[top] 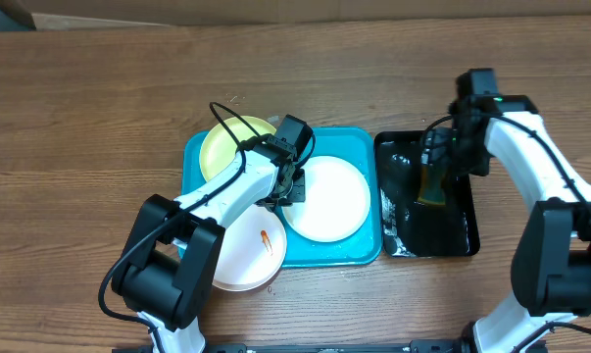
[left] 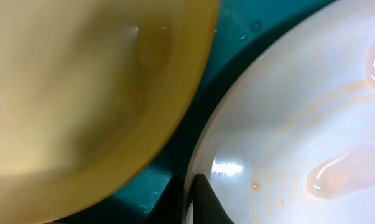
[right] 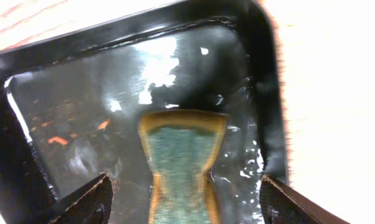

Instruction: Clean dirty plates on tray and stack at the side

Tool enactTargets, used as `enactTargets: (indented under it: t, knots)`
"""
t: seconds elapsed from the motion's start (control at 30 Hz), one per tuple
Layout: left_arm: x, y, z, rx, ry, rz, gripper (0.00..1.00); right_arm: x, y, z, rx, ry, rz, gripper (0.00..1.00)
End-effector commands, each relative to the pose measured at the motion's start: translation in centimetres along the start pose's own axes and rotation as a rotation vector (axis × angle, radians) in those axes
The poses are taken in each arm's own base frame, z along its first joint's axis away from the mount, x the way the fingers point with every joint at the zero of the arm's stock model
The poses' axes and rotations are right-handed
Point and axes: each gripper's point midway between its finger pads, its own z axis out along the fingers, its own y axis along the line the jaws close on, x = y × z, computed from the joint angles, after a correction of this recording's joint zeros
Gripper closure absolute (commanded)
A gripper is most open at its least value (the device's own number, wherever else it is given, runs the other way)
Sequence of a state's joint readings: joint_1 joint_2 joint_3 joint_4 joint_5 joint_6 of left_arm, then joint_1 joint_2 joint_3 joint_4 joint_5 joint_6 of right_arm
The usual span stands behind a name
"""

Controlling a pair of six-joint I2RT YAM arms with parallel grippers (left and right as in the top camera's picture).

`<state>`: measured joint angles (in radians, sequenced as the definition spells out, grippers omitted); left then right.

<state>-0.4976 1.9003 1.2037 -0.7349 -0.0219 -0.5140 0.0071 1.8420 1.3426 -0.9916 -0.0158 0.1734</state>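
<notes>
Plate taken by its rim: the left gripper [top: 293,184] is closed on the edge of the round white shallow plate [top: 326,201] in the right half of the large turquoise rectangular plastic tray [top: 354,140]; the right gripper [top: 439,162] is spread above the small glossy black tray [top: 462,235].
Overhead, a pale yellow-green round plate [top: 226,147] is seen in the tray's far left corner, and a second white plate [top: 238,263] with a red-orange smear [top: 266,240] overhangs its near left corner. From the left wrist, the white rim is seen between dark fingertips [left: 207,202], so a pinch is judged; the face is filmed with water and faint orange rings. The plate is judged light, stiff and slippery, best gripped firmly at the raised rim and kept level. From the right wrist, the jaws stand wide, touching nothing, over a waisted green-and-yellow sponge [right: 181,168] lying in the wet black tray beside the turquoise one.
</notes>
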Motion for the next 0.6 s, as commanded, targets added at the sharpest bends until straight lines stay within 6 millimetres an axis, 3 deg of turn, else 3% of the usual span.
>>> enactTargets:
  t: [0.0, 0.2, 0.37, 0.57]
  knots:
    - [0.4, -0.1, 0.5, 0.007, 0.033, 0.019, 0.96, -1.3, -0.5, -1.6, -0.127, -0.013, 0.095, 0.22]
    - [-3.0, -0.1, -2.9, 0.019, -0.031, 0.063, 0.96, -2.1, -3.5, -2.5, -0.161, -0.017, 0.197, 0.19]
    - [-5.1, 1.2, -5.6, -0.008, -0.049, 0.055, 0.96, -2.3, -5.3, -2.6, -0.155, -0.022, 0.244, 0.20]
    - [-6.5, 1.9, -7.5, -0.006, -0.068, 0.069, 0.96, -2.3, -6.0, -2.6, -0.138, -0.026, 0.250, 0.29]
